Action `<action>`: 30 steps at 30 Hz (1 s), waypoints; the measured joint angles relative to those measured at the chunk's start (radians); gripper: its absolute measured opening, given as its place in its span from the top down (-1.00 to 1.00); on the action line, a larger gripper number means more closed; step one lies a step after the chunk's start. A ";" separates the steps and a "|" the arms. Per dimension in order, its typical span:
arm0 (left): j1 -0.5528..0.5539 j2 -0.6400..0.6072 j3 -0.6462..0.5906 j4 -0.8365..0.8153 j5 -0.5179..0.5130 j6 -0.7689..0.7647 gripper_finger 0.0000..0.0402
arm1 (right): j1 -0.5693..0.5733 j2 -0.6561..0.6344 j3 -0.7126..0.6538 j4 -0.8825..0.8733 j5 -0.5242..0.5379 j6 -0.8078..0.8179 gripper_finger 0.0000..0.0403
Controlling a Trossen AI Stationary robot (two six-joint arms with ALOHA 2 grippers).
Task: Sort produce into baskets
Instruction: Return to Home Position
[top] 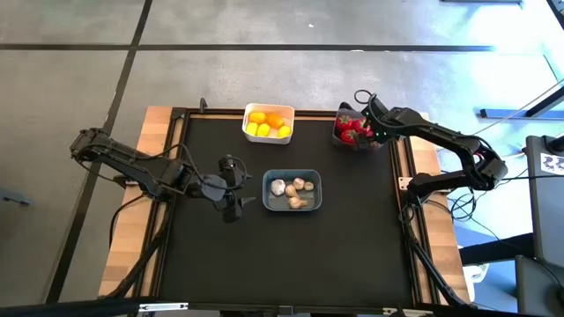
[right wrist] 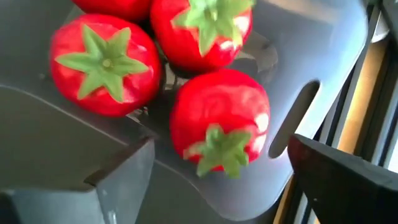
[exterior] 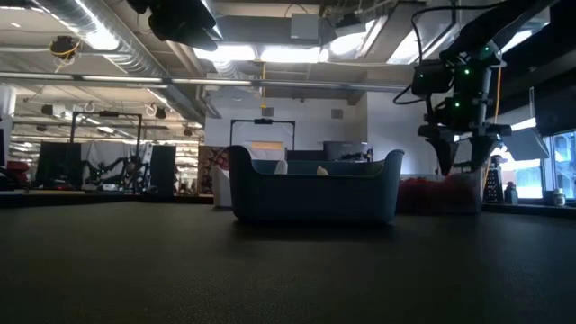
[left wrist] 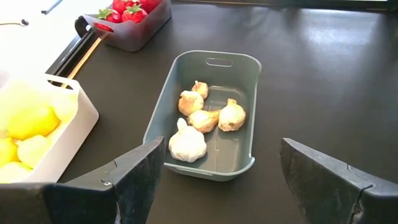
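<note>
Tomatoes, judged light, hard, slippery, are best taken across the girth; right jaws above them and left jaws left of the garlic are spread empty.

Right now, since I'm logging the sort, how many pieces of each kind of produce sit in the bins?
Whitish garlic bulbs, blue-grey bin: 5
Red tomatoes with green tops, dark grey bin: at least 4 showing
Yellow and orange fruits, white bin: about 5
Total: about 14

Pretty clearly a robotics lab; exposed ceiling ducts, strip lights, more robot arms out back; concrete floor.
</note>
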 joint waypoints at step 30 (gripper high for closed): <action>0.014 -0.014 0.000 0.001 0.088 0.253 0.94 | 0.563 -0.124 0.201 0.323 -0.204 -0.109 -0.10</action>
